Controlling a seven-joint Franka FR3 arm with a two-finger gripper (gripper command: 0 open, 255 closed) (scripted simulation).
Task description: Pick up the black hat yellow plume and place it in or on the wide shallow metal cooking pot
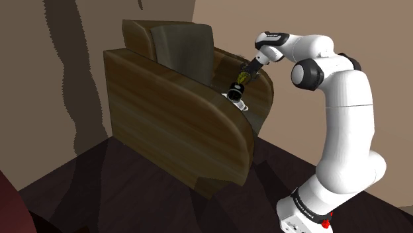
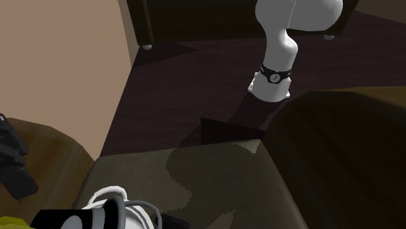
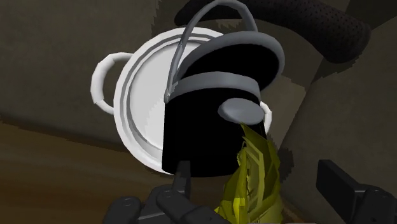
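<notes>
Hand: gripper [image 3: 254,170] [image 1: 249,71] is spread, its fingers standing apart and clamping nothing. One fingertip reaches the hat's near edge, but contact cannot be confirmed. The other finger is clear of the plume.
Hat: black hat [image 3: 203,130] [image 1: 235,89] with grey bands sits directly ahead of the fingers, over the pot's bowl.
Plume: yellow plume [image 3: 257,184] [image 1: 243,78] runs from the hat back between the fingers, and its near end is cut off.
Pot: white pot [image 3: 130,137] [image 2: 107,194] lies beyond and beneath the hat, roughly half covered by it. One loop handle [image 3: 102,76] shows and the opposite one is mostly hidden. A thin grey bail [image 3: 191,38] arches above.
Support: the pot stands on the seat cushion [image 2: 215,182] of a brown armchair [image 1: 172,126], below the hand.
Hidden: the hat's own body blocks whether its base rests on the pot's floor.
Unclear: a dark dotted shape [image 3: 318,25] beyond the pot is cut off and cannot be identified.
</notes>
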